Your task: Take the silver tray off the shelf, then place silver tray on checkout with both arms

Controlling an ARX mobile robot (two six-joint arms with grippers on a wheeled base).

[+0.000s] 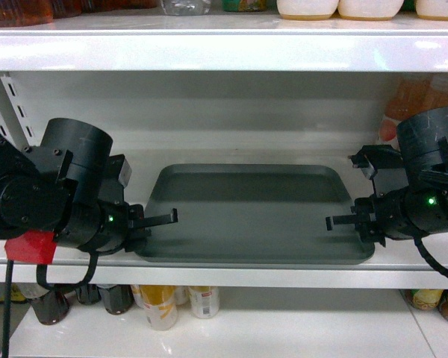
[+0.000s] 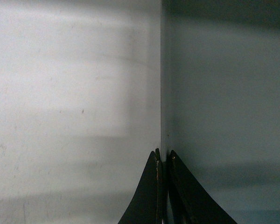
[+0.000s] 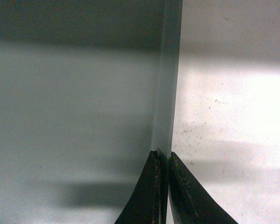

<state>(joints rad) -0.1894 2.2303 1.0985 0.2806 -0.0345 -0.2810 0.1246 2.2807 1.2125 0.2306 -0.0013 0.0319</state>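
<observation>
**Two grippers pinched on the tray rim, tray on the shelf**

Two arms are in at the silver tray, one at each short end. I read the tray as lying flat on the shelf, its long front edge near the shelf's rounded front lip, its far edge toward the white back panel.

Left gripper: at the tray's left end, near the front corner. In the left wrist view the two black fingers are drawn nearly together with the tray's raised rim caught between their tips. Tray floor lies right of the rim there, white shelf to its left.

Right gripper: at the tray's right end, also toward the front. Right wrist view shows the same picture mirrored, fingers closed onto the rim, tray floor to the left, speckled white shelf to the right.

Below the tray's shelf I see bottles on a lower board. Above it, containers stand on the upper shelf.
</observation>
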